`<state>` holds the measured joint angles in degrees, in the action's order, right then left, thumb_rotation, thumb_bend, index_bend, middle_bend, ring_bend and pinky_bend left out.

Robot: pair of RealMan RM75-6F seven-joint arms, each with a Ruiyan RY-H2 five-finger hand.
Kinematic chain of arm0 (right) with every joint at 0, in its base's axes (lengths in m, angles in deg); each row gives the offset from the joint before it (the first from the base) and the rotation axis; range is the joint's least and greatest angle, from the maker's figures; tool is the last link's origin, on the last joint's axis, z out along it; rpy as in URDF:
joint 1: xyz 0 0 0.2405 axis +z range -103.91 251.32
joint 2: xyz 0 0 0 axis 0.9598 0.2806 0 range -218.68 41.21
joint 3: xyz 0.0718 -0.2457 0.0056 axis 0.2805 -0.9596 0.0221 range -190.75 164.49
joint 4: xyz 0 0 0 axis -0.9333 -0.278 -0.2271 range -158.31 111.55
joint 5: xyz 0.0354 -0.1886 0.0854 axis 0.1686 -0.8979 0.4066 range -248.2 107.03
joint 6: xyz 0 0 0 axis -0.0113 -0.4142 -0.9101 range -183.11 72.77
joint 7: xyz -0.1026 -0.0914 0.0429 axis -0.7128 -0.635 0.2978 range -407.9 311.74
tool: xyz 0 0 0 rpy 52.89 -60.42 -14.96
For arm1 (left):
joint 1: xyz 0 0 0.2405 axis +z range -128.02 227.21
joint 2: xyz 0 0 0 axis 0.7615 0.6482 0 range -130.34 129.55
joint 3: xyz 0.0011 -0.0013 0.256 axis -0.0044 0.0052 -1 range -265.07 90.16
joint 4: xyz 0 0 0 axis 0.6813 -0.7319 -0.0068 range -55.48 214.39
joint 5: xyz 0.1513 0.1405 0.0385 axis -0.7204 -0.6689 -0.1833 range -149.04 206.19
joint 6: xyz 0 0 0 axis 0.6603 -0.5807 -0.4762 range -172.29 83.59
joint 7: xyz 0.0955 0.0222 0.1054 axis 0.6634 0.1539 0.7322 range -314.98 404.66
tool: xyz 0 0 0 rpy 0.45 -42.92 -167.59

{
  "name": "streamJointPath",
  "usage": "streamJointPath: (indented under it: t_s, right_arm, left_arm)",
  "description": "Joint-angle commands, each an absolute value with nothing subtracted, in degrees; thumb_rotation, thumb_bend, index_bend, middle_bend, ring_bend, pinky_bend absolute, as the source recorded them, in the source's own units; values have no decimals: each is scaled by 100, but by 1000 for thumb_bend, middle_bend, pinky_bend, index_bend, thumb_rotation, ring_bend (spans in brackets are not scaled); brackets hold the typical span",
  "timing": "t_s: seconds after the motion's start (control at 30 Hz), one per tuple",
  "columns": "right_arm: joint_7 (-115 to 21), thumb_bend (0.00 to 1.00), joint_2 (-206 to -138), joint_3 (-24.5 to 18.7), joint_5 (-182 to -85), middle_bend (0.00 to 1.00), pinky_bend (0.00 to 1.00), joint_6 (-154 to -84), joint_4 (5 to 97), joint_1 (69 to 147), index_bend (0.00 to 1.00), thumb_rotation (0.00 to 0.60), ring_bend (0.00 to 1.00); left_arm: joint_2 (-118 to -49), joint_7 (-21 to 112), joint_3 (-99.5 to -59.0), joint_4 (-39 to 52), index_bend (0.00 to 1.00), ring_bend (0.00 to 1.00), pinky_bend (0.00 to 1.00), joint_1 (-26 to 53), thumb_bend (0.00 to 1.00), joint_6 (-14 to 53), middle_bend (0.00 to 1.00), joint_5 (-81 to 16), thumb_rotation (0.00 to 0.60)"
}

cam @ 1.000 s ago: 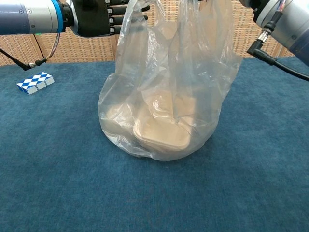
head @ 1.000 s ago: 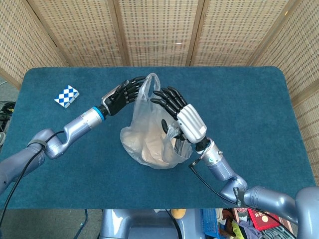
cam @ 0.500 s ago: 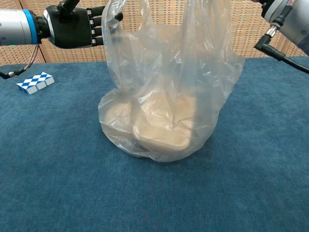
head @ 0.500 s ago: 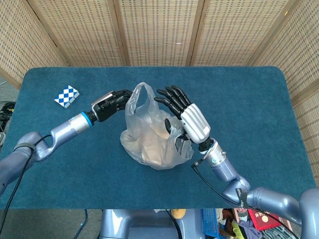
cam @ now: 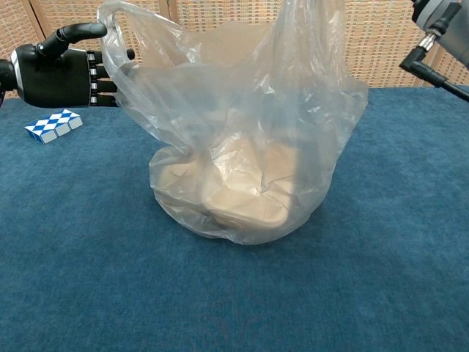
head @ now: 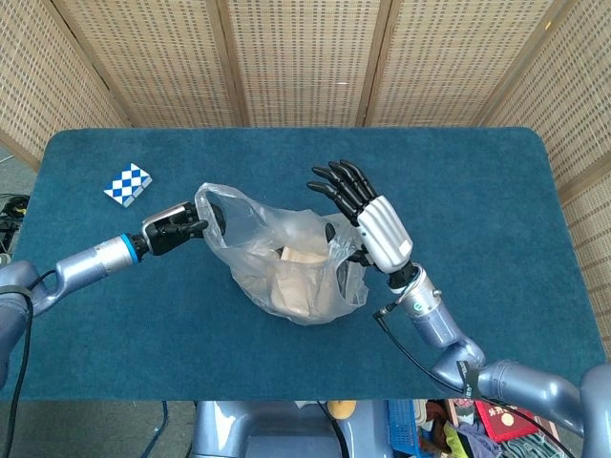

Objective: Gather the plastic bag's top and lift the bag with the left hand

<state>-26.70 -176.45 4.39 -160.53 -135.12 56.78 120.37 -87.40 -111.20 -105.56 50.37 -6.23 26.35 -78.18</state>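
Film of the clear plastic bag (head: 286,253) is thin, limp, slippery. My left hand (head: 175,230) pinches one handle loop; my right hand (head: 368,221) stays spread, holding up the other on its thumb. I judge bunched handles the best grip.

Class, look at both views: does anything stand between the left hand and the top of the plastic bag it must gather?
Nothing visible does. The left hand already touches one handle loop of the plastic bag, pulling it sideways. The right hand is on the bag's right side, and the checkered block lies well off to the left.
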Motion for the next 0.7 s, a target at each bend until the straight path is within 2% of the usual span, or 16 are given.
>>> streamJointPath:
  t_s: [0.03, 0.13, 0.37, 0.6, 0.7]
  right_arm:
    - [-2671, 714, -17634, 439, -16058, 121, 0, -13519, 5673, 12029, 151, 600, 0]
    - [-2657, 713, -17619, 441, -16052, 121, 0, -13525, 5680, 12014, 151, 600, 0]
    - [-2672, 713, -17591, 415, -16079, 121, 0, -13534, 5664, 11989, 151, 600, 0]
    - [-2680, 712, -17610, 416, -16095, 121, 0, -13540, 5664, 11993, 151, 600, 0]
    - [-2695, 712, -17615, 417, -16100, 121, 0, -13538, 5664, 11998, 151, 600, 0]
  left_arm:
    - [-8930, -11236, -10571, 5341, 396, 427, 433, -421, 282, 2633, 456, -7698, 421]
    - [-9013, -11094, -10298, 5265, 313, 339, 395, -376, 281, 2523, 356, -7374, 353]
    - [-8954, -10949, -10210, 4980, 186, 258, 349, -506, 240, 2797, 192, -7395, 307]
    - [-8791, -10831, -10188, 4570, 151, 234, 333, -735, 212, 3060, 144, -7513, 304]
    - [-8730, -10730, -10166, 4374, 149, 230, 290, -802, 199, 3106, 144, -7524, 290]
